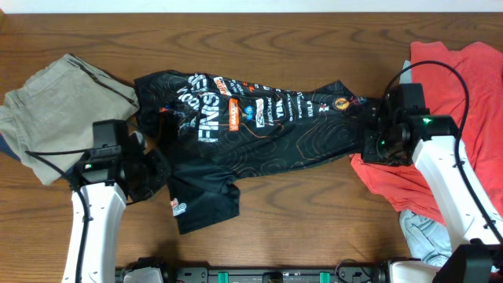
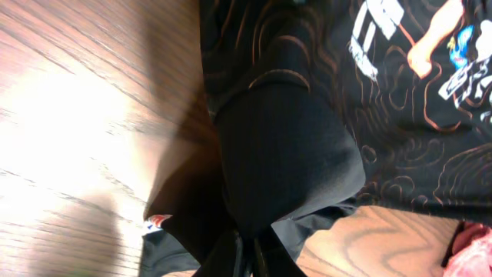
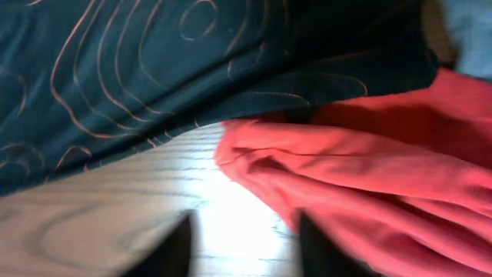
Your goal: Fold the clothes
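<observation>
The black jersey (image 1: 259, 130) with orange contour lines and white lettering lies spread across the table's middle, one sleeve (image 1: 206, 200) hanging toward the front. My left gripper (image 1: 145, 174) is at the jersey's left end and is shut on a bunched fold of black cloth (image 2: 284, 154). My right gripper (image 1: 376, 141) is open and empty at the jersey's right end, above bare wood (image 3: 238, 231) between the jersey's edge (image 3: 154, 85) and the red shirt (image 3: 369, 177). The red shirt (image 1: 456, 86) lies at the right, a light-blue shirt (image 1: 424, 236) below it.
A beige garment (image 1: 55, 102) lies crumpled at the far left. The wooden table (image 1: 314, 228) shows in front of the jersey. A dark rail (image 1: 259, 275) runs along the front edge.
</observation>
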`<state>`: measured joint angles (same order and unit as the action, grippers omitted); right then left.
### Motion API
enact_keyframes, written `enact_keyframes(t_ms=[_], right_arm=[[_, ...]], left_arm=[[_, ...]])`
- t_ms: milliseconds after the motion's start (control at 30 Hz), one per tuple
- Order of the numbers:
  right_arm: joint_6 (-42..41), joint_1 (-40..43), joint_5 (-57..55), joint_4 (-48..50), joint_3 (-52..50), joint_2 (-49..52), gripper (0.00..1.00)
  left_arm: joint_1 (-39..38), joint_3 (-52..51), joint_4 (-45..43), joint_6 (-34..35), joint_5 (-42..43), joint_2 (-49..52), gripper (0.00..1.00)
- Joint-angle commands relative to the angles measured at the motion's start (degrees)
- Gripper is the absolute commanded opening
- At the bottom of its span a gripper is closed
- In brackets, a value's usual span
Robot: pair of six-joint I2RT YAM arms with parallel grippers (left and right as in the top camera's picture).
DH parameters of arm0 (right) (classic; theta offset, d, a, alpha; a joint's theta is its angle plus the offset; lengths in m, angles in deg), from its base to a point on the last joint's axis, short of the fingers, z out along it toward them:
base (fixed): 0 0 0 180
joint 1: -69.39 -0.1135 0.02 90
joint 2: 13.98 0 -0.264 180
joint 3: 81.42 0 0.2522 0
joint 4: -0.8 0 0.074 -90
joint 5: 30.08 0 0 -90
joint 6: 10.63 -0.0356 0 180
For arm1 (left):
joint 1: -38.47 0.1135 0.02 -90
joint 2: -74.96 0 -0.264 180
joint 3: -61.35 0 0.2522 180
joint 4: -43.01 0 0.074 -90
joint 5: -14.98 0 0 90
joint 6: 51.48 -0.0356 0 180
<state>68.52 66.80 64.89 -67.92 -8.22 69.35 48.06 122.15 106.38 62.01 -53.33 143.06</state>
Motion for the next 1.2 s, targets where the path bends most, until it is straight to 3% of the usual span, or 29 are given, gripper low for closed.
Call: enact_keyframes(t_ms=[0, 100, 233, 533, 733, 967, 1167], right_arm=[[2.5, -0.1, 3.7, 1.8, -2.8, -0.1, 0.12], [-3.7, 0.1, -1.4, 6.3, -5.4, 0.3, 0.01], [-9.8, 1.0, -7.4, 13.3, -8.7, 0.3, 0.01], [-9.7, 4.4, -7.4, 27.1, -10.4, 2.0, 0.01], [-9.7, 5.7, -6.8, 30.6, -10.4, 8.5, 0.01], [-11.3, 6.8, -9.0, 26.6, -10.4, 15.5, 0.01], [-26.7, 13.0, -22.4, 14.1, -10.4, 17.4, 0.01]], left_arm=[[2.3, 0.9, 0.9, -3.3, -2.2, 0.0, 0.06], [3.8, 0.9, 1.9, -3.3, -4.8, 0.1, 0.06], [7.3, 0.9, 2.7, -3.3, -7.5, 0.1, 0.06], [18.8, 0.9, 3.7, -2.8, -7.6, 0.1, 0.06], [20.1, 0.8, 5.2, -2.9, -7.2, 0.1, 0.06], [20.1, 0.8, 5.4, -2.9, -7.2, 0.1, 0.06], [20.1, 0.8, 5.4, -2.9, -7.2, 0.1, 0.06]])
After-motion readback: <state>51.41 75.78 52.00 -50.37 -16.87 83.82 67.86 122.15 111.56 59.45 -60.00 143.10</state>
